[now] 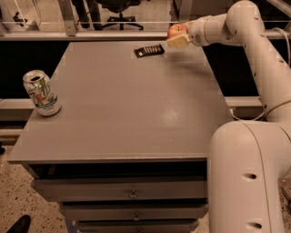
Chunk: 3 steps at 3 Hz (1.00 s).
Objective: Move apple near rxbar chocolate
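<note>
The red apple (175, 31) is held in my gripper (178, 36), lifted above the far right part of the grey table (127, 109). The gripper's cream fingers (180, 42) are shut on the apple from the right side and below. The rxbar chocolate (149, 50), a flat black bar with white print, lies on the table near the far edge, just left of and below the apple. The apple is off the table surface and apart from the bar.
A silver-green soda can (42, 93) stands at the left edge of the table. Drawers (132, 193) sit under the table front. My white arm (254, 68) runs down the right side. An office chair (119, 9) and rails stand beyond the far edge.
</note>
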{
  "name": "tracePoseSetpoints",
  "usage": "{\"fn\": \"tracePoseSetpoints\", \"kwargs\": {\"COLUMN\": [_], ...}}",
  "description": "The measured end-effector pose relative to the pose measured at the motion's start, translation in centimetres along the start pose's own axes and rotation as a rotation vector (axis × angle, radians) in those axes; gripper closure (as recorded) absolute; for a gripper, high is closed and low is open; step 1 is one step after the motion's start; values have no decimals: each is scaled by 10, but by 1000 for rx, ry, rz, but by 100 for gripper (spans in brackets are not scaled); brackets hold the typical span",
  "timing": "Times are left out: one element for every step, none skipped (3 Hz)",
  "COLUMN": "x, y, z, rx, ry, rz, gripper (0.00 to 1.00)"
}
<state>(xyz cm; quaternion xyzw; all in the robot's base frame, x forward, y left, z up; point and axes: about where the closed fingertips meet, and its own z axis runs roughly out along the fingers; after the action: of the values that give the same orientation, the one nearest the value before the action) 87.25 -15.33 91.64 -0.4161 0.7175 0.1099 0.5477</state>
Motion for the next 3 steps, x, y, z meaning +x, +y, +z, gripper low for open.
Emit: {"fn": "tracePoseSetpoints", "kwargs": {"x": [1, 14, 33], "y": [4, 7, 9], "z": [8, 15, 20], "rx": [-25, -48, -59], "ry": [9, 40, 80], "rz": [25, 53, 81], "gripper": [100, 100, 100]}}
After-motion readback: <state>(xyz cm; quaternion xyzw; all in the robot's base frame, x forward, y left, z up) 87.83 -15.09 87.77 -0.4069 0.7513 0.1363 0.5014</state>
